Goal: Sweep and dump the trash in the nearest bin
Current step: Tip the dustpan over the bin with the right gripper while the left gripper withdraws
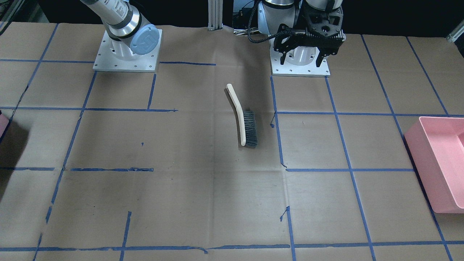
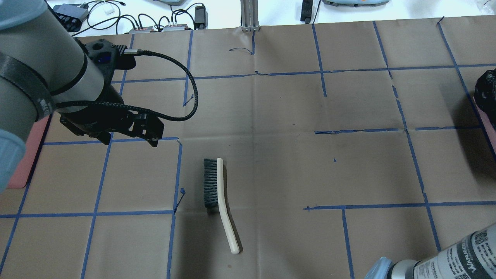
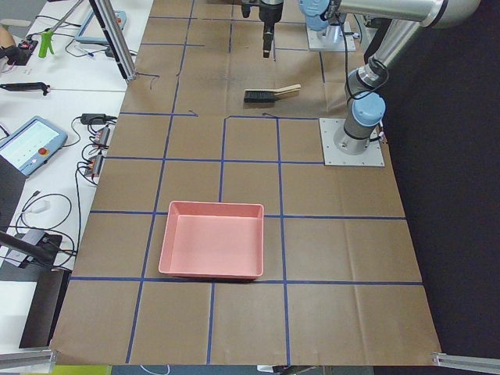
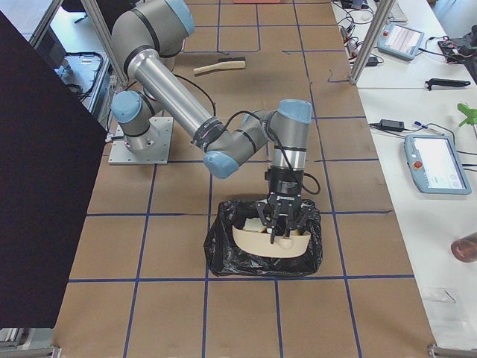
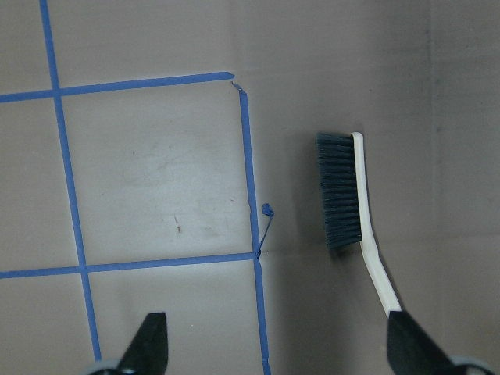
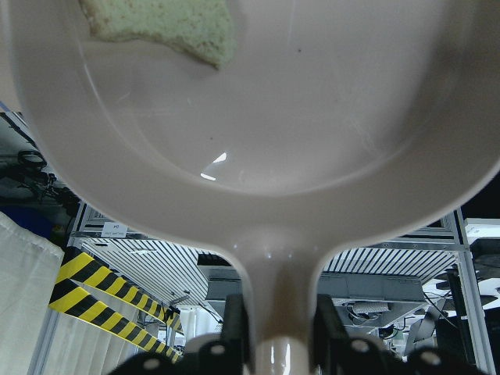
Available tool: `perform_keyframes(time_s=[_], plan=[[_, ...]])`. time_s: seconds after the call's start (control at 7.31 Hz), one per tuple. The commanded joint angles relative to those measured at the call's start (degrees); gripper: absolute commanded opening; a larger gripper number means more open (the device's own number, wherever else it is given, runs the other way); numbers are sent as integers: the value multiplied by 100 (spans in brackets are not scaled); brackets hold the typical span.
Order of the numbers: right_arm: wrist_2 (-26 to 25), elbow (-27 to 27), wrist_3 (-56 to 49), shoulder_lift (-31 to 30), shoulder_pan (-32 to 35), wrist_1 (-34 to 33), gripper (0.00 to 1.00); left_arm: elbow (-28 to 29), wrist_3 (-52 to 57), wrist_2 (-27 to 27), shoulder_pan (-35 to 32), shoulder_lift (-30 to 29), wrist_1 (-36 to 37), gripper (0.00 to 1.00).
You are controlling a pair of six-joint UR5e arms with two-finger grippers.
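My right gripper (image 4: 282, 224) is shut on the handle of a cream dustpan (image 6: 273, 141) and holds it tilted over a black-bagged bin (image 4: 264, 250). One torn piece of white bread (image 6: 164, 27) lies at the pan's far end. The lemon-like fruit and the other bread piece are out of view. A brush (image 2: 217, 193) with a pale handle and dark bristles lies flat at the table's middle. My left gripper (image 2: 130, 139) hangs open and empty above the table, to the left of the brush (image 5: 351, 211) and apart from it.
A pink bin (image 3: 212, 250) sits at the table's end on my left side, at the right in the front-facing view (image 1: 438, 163). The black-bagged bin shows at the overhead view's right edge (image 2: 488, 89). Blue tape lines grid the brown paper tabletop.
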Motion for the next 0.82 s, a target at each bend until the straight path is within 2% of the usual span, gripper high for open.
perform_keyframes(time_s=[0.0,0.41,0.68], plan=[[-111,10,-30,4,72,-93,4,-23,5,-15,7,46,-4,100],[-216,19,-83,-66,90,-172,4,-32,-39,-41,77,177,-31,100],[-400,62,-56,-75,90,-584,8,-154,-109,-76,86,327,-66,100]])
